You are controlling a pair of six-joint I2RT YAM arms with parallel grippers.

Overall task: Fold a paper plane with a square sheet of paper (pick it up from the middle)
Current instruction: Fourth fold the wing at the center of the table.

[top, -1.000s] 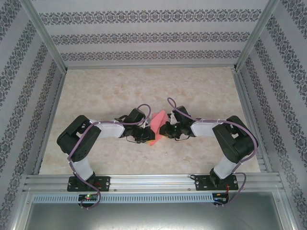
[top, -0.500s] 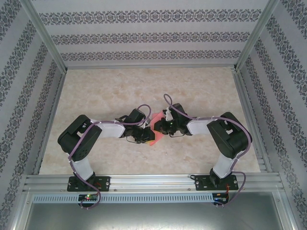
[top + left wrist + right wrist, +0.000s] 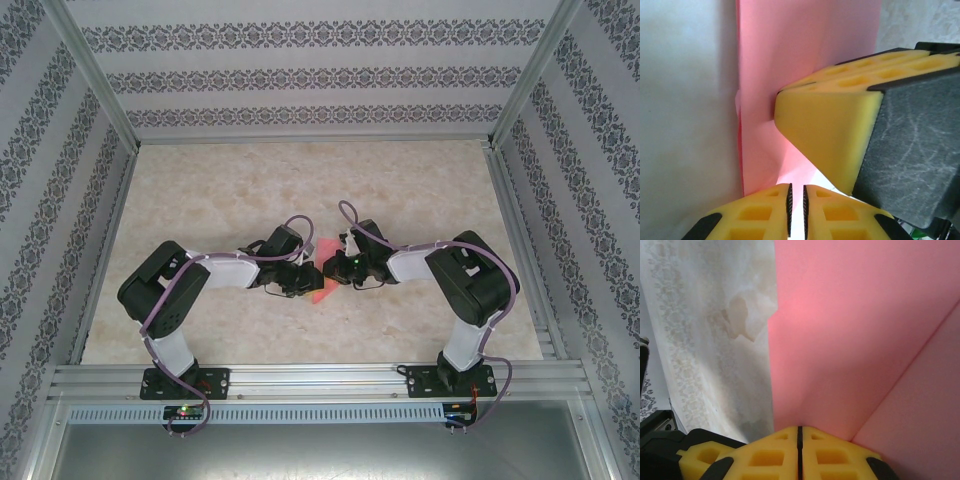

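Two pairs of fingers, one square sheet of paper [image 3: 850, 330]

Left fingers [image 3: 760, 215] are slightly open and right fingers [image 3: 765, 455] are pinched closed on the thin, plain salmon-pink paper, which sits between them at the middle of the counter [image 3: 300, 180], with a sharp diagonal crease.

I count two arms, left arm [image 3: 215, 268] and right arm [image 3: 440, 265], two pincers, left pincer [image 3: 796, 200] and right pincer [image 3: 800, 440], one sheet of pink paper [image 3: 855, 340] and one desk [image 3: 400, 180].
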